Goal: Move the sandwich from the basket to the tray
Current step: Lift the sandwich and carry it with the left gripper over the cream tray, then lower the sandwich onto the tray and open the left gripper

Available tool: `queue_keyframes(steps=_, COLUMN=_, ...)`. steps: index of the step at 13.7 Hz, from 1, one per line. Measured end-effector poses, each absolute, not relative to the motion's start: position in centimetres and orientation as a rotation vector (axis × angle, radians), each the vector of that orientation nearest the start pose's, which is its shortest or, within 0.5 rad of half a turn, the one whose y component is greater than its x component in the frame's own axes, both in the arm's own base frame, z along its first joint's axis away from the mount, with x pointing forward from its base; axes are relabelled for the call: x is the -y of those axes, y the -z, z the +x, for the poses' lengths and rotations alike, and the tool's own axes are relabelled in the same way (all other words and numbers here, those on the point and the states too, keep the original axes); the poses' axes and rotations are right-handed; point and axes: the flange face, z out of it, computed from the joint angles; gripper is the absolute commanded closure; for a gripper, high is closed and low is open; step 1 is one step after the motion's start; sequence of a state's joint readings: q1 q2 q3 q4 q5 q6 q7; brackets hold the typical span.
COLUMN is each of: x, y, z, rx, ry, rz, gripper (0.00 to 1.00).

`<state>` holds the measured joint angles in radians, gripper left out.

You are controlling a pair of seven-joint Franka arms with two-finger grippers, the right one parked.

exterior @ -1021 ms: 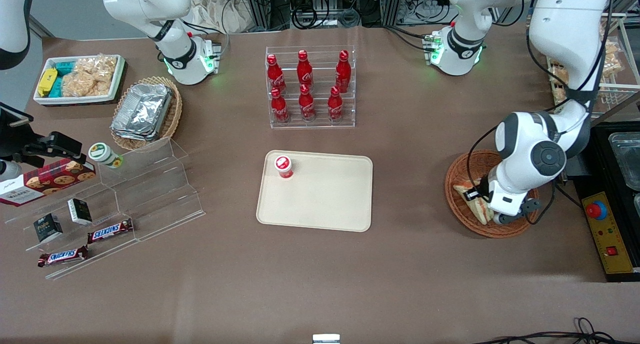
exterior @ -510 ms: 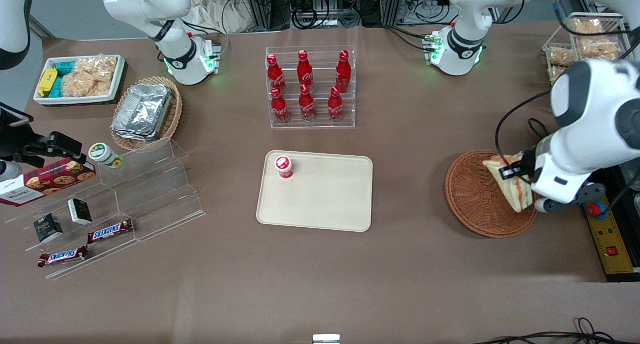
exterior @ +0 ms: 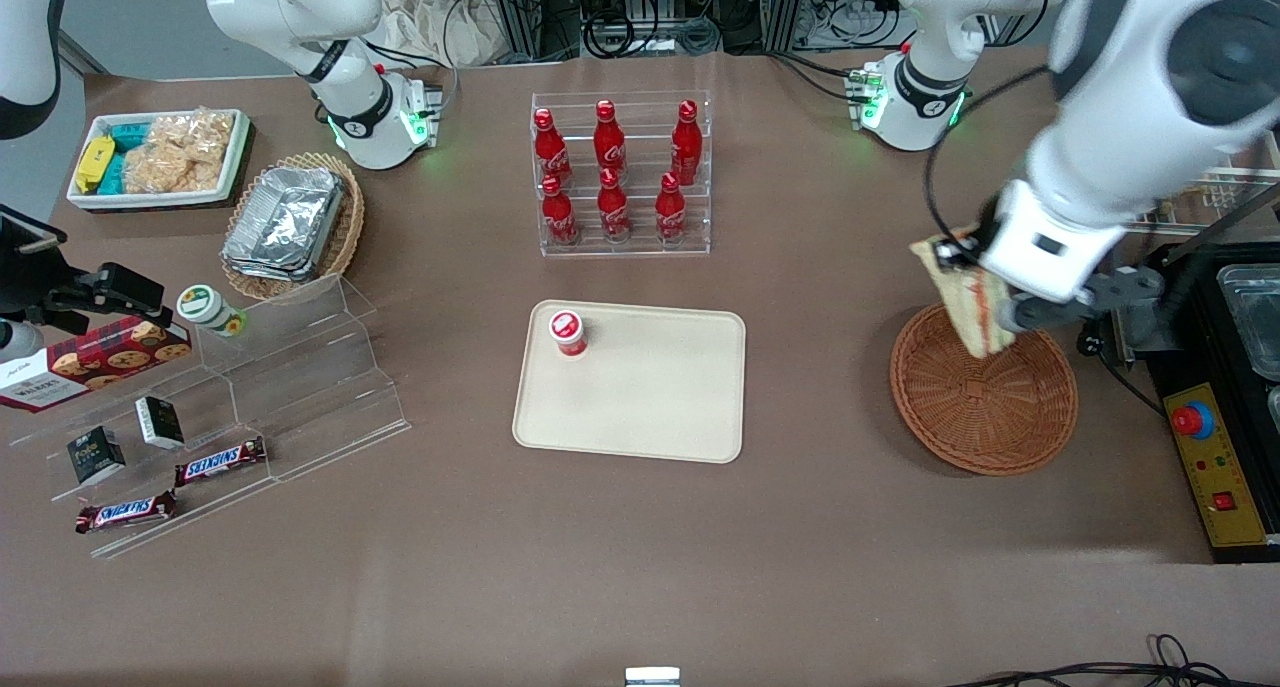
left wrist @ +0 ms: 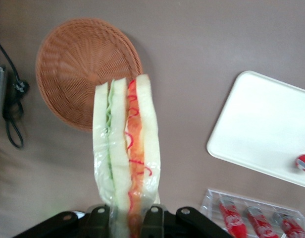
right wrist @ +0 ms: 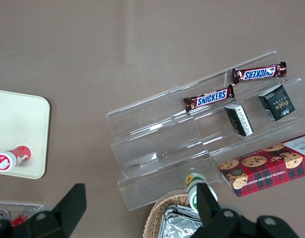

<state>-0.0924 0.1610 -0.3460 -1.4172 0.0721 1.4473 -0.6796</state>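
Lifted clear of basket (exterior: 985, 397), sandwich (exterior: 966, 292) hangs pinched in claw (left wrist: 127, 218).

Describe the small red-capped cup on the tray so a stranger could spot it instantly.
Find the cream tray mid-table, nearer the front camera than the rack of red bottles. The cup stands in the tray's corner nearest that rack: short, red-and-white lid, the tray's only item. The gripper holds the sandwich above the basket.

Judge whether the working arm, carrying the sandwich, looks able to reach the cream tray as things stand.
Probably yes. The end effector is shut on the pale wedge sandwich, lifted above the reddish-brown wicker basket. Only bare table lies between it and the cream rectangular tray.
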Motion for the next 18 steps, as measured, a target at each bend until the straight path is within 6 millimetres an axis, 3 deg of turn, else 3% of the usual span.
queue_keyframes(steps=2, x=28.8, y=-58.9, z=51.7, rx=0.423, ry=-0.143, rz=-3.009, gripper=1.0)
queue_keyframes(steps=4, x=33.6, y=-56.2, z=50.6, rx=0.465, ry=-0.143, rz=-3.001, gripper=1.0)
queue_keyframes(steps=6, x=37.3, y=-51.5, z=51.3, rx=0.531, ry=-0.141, rz=-3.002, gripper=1.0)
queue_keyframes(steps=8, x=40.3, y=-45.4, z=52.4, rx=0.596, ry=-0.167, rz=-3.0, gripper=1.0)
queue_keyframes(steps=10, x=42.2, y=-39.4, z=53.4, rx=0.627, ry=-0.209, rz=-2.997, gripper=1.0)
queue_keyframes(steps=13, x=43.6, y=-32.4, z=54.1, rx=0.656, ry=-0.21, rz=-2.975, gripper=1.0)
queue_keyframes(steps=15, x=44.0, y=-28.9, z=54.4, rx=0.673, ry=-0.214, rz=-2.973, gripper=1.0)
queue_keyframes(steps=18, x=44.6, y=-25.7, z=54.3, rx=0.664, ry=-0.217, rz=-2.971, gripper=0.99)
